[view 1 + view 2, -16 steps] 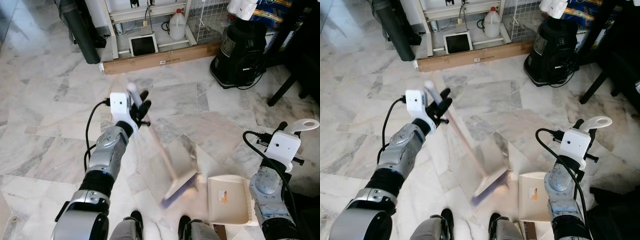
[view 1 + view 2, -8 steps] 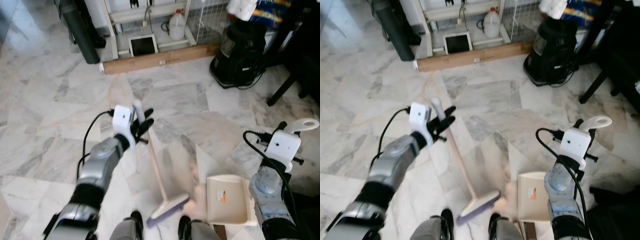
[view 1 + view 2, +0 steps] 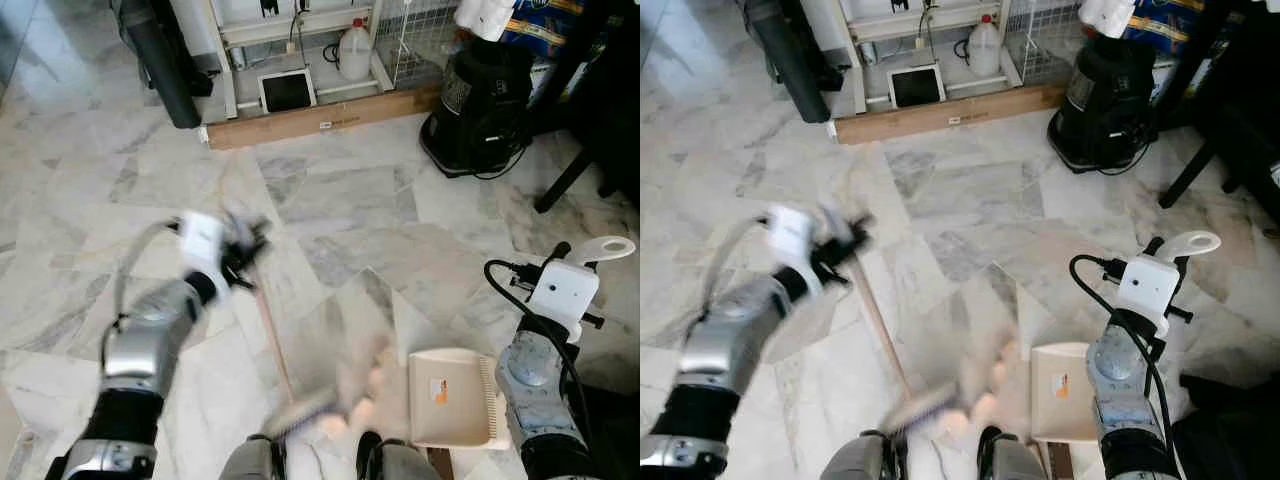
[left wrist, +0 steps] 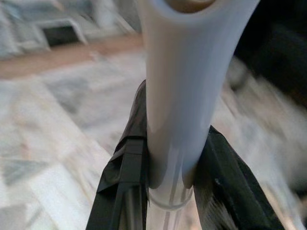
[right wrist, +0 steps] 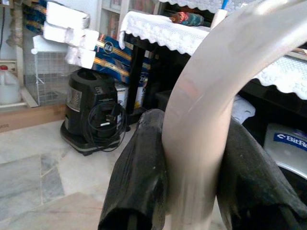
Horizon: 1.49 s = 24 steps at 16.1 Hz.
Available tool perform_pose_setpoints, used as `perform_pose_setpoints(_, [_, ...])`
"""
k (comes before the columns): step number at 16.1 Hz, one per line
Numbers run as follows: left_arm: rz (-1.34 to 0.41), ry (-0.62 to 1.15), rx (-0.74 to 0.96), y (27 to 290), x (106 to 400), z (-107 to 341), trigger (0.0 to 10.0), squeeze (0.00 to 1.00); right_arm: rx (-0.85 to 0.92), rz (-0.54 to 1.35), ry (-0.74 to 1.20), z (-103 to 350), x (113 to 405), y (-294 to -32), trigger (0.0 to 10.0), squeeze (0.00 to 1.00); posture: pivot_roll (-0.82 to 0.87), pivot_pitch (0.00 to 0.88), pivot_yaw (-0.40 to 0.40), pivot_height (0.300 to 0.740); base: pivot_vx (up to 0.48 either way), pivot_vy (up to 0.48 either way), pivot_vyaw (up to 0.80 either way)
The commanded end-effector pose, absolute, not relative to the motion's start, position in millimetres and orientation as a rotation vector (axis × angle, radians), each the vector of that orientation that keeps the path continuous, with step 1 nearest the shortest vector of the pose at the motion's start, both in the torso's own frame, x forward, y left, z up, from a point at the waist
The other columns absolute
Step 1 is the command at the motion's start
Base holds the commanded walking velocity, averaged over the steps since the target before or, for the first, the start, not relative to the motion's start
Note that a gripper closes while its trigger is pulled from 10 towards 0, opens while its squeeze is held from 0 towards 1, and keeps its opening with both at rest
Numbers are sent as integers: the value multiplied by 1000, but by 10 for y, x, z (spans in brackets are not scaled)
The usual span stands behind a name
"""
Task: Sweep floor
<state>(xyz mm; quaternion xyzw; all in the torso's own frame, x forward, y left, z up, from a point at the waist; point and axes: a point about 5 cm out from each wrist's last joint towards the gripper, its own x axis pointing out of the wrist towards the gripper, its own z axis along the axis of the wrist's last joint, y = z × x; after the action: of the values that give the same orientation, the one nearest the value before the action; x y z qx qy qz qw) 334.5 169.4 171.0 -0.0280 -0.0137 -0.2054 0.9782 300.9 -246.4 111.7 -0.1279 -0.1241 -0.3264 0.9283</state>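
Broom (image 3: 270, 352) and dustpan (image 3: 445, 398) are both in hand, and the sweep looks to be in mid-stroke. The left tool (image 4: 165, 167) is clamped tight on the broom's pale handle, its two black fingers (image 4: 125, 177) pressed against either side of the tube. The stick slants down from that grip to a blurred brush head (image 3: 300, 412) on the marble floor (image 3: 350, 200), just in front of the robot's feet. The right tool (image 5: 192, 158) is closed around the curved handle of the dustpan, which sits flat on the floor at the robot's right with its open mouth facing the brush. Between brush and pan there is a smeared pale-orange patch (image 3: 365, 385); I'd take it for the rubbish being pushed, though it is too blurred to say what it is.

As for progress, I'd judge the debris is close to the pan but not yet in it, so one or two more strokes seem needed, and then the pan would have to be lifted and emptied.

Against a second ago, the left arm has swung out to the robot's left and drawn back, and the brush head has travelled from beside the pan's mouth to the spot in front of the feet. The dustpan and right arm have barely shifted. Boxes and a black appliance (image 3: 480, 90) along the far wall sit as they were.
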Motion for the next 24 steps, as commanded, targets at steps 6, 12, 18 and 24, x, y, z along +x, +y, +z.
perform_pose_setpoints(6, [-228, -210, -102, 1805, 3341, 2071, 10000, 0, -234, -601, -230, 1066, 3037, -2399, 10000, 0, 44, 249, 33, 740, 0, 0, 0])
perform_pose_setpoints(12, [-22, -100, 161, 1983, 3340, 1867, 10000, 0, -222, -554, -229, 1045, 3052, -2337, 10000, 0, 49, 259, 32, 740, 0, 0, 0])
perform_pose_setpoints(18, [56, -58, 108, 1883, 3370, 1633, 10000, 0, -236, -564, -255, 1038, 2961, -2376, 10000, 0, 43, 318, 23, 740, 0, 0, 0])
perform_pose_setpoints(24, [17, -57, 69, 1750, 3380, 1648, 10000, 0, -275, -612, -302, 1147, 3003, -2408, 10000, 0, 61, 370, 21, 740, 0, 0, 0])
